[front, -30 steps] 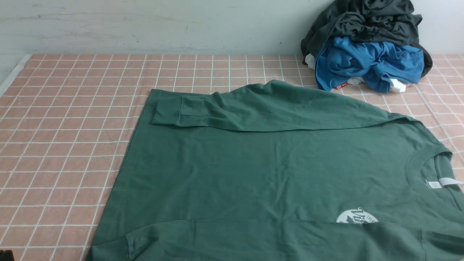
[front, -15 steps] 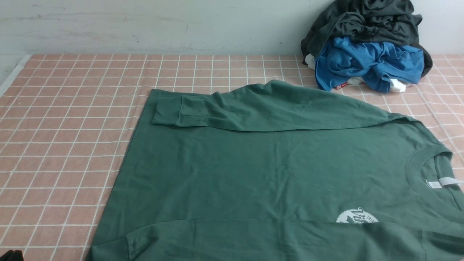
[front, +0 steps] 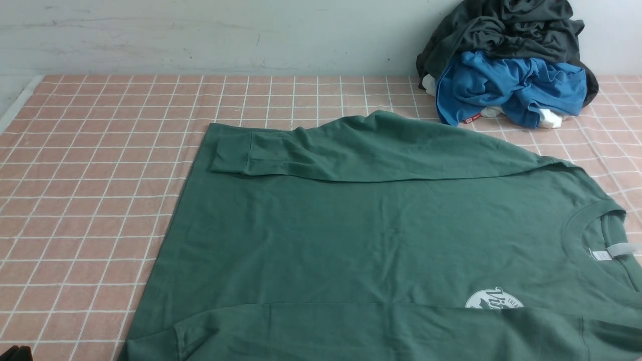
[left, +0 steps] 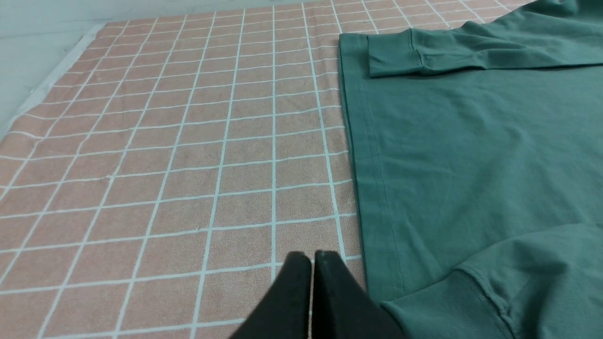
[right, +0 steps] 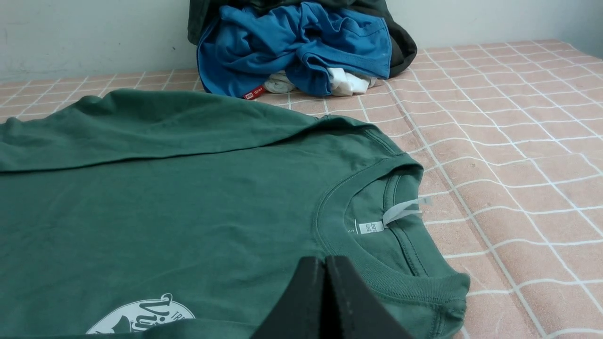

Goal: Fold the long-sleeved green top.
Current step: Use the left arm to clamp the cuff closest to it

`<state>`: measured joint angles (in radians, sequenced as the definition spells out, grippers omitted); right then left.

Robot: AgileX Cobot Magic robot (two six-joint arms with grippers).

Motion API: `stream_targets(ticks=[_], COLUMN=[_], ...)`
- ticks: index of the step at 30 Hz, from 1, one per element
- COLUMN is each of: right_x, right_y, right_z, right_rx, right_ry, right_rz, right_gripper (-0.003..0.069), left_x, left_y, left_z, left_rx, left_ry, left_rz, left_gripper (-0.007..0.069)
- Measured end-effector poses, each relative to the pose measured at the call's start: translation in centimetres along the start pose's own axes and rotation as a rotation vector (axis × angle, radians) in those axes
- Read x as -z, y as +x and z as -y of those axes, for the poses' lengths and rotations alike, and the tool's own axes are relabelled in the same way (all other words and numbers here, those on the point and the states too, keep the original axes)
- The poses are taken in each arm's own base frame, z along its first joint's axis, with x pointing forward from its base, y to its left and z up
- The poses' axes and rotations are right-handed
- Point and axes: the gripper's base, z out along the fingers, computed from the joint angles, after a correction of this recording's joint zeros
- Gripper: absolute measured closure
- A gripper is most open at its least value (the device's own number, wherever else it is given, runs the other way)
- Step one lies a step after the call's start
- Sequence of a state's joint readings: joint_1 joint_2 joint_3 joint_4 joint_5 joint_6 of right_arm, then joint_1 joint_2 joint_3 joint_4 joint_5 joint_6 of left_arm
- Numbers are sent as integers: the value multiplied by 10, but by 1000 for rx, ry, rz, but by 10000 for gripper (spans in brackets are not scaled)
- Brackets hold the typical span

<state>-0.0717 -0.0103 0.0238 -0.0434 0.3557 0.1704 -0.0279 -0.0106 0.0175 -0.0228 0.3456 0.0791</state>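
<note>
Jaws together; flat green jersey top (front: 351, 235)

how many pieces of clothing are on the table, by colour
green long-sleeved top: 1
blue garment: 1
dark grey garment: 1
white cloth tucked under the pile: at least 1; the pieces cannot be told apart
total: at least 4

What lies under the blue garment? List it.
White cloth peeks out beneath the blue garment, resting on the checked table cover. How much more lies under it is covered.
</note>
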Motion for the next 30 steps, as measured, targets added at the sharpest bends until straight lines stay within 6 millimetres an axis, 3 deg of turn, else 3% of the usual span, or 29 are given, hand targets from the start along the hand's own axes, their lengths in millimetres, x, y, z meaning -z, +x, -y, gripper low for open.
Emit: stream_targets(ticks=[25,28,30], right_x=[0,0,0], right_y=[0,0,0], right_z=[-1,-3,-5], right_rx=[-61,-134,-253], right_ry=[-13,-32,-58], right_rz=[-3,-6,-12], right_gripper=[673,673,673], left_x=[0,-1,0], left_y=[-1,-4,-9], left_z=[-1,2,4], left_rx=[-16,242,507], left_ry=[-9,34,78], left_rz=[16,75,118], left_gripper=[628,628,628])
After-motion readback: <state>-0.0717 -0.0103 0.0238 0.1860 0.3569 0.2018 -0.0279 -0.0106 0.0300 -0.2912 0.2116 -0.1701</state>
